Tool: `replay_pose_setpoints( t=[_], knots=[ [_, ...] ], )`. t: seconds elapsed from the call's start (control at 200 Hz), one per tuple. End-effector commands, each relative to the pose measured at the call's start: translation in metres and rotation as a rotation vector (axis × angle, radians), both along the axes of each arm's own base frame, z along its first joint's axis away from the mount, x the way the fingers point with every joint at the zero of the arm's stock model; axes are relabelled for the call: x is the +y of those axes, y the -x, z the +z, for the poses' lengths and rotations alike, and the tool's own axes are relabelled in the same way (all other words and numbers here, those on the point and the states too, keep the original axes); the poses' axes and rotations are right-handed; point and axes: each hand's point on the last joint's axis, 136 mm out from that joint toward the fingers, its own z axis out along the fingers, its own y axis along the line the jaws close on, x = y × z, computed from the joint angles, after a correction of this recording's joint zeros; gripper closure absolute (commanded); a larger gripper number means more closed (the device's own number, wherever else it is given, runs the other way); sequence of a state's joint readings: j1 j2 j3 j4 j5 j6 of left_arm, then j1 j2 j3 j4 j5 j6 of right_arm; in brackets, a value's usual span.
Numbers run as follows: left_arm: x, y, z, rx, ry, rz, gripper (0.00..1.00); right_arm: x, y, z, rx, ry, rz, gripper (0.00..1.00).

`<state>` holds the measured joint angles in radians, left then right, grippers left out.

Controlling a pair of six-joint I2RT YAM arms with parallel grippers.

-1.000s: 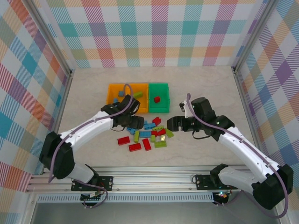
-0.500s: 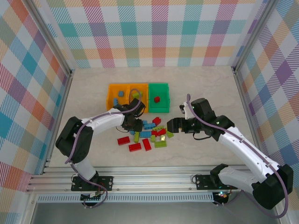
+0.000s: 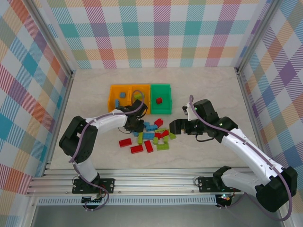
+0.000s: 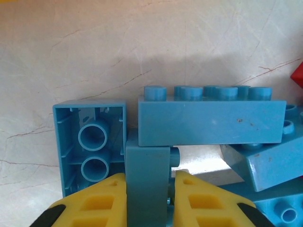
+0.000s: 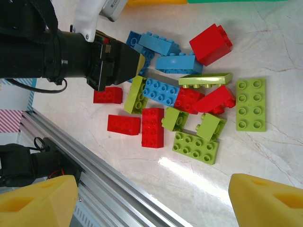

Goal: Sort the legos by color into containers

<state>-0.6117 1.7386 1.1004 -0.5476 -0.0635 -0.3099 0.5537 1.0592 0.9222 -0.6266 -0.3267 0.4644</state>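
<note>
Jaws of the left gripper [image 4: 149, 189] pinched a blue brick [image 4: 147, 165] crowded by a long brick [image 4: 211, 123] and an upturned brick [image 4: 90, 146]; right gripper [image 5: 151, 189] gaped wide nearby.

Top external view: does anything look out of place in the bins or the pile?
The green plastic bin holds a red brick, while a lime green brick lies in the middle orange bin: colours mismatch the bins. In the pile, one blue brick beside the left pincer shows its hollow underside. Nothing looks damaged.
</note>
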Motion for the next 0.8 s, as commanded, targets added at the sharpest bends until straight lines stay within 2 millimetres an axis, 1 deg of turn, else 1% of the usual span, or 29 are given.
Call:
replay_pose_setpoints(
  t=[0.0, 0.09, 0.18, 0.245, 0.305, 0.45, 0.535, 0.62, 0.725, 0.795],
  knots=[
    [0.001, -0.002, 0.029, -0.045, 0.036, 0.001, 0.79, 0.005, -0.001, 0.021, -0.018, -0.049, 0.007, 0.16],
    [-0.003, -0.008, 0.061, -0.108, 0.073, -0.010, 0.79, 0.007, -0.002, 0.027, -0.026, -0.064, 0.007, 0.16],
    [-0.002, -0.014, 0.086, -0.153, 0.084, -0.011, 0.79, 0.006, -0.003, 0.030, -0.038, -0.072, 0.001, 0.16],
    [0.001, -0.019, 0.098, -0.180, 0.083, -0.008, 0.79, 0.006, -0.003, 0.032, -0.044, -0.076, -0.002, 0.16],
    [0.007, -0.027, 0.106, -0.209, 0.070, 0.013, 0.81, 0.006, -0.002, 0.032, -0.045, -0.079, -0.006, 0.15],
    [0.030, -0.053, 0.122, -0.280, 0.036, 0.087, 0.83, 0.004, 0.000, 0.031, -0.043, -0.075, -0.011, 0.15],
    [0.046, -0.075, 0.131, -0.335, 0.022, 0.133, 0.83, 0.002, 0.001, 0.032, -0.044, -0.076, -0.017, 0.15],
    [0.065, -0.101, 0.136, -0.363, 0.005, 0.188, 0.83, 0.001, 0.001, 0.033, -0.051, -0.075, -0.024, 0.15],
    [0.084, -0.133, 0.134, -0.362, 0.006, 0.244, 0.82, -0.001, 0.001, 0.034, -0.053, -0.072, -0.031, 0.14],
    [0.090, -0.153, 0.128, -0.348, 0.026, 0.263, 0.80, -0.002, 0.002, 0.035, -0.054, -0.071, -0.034, 0.14]
  ],
)
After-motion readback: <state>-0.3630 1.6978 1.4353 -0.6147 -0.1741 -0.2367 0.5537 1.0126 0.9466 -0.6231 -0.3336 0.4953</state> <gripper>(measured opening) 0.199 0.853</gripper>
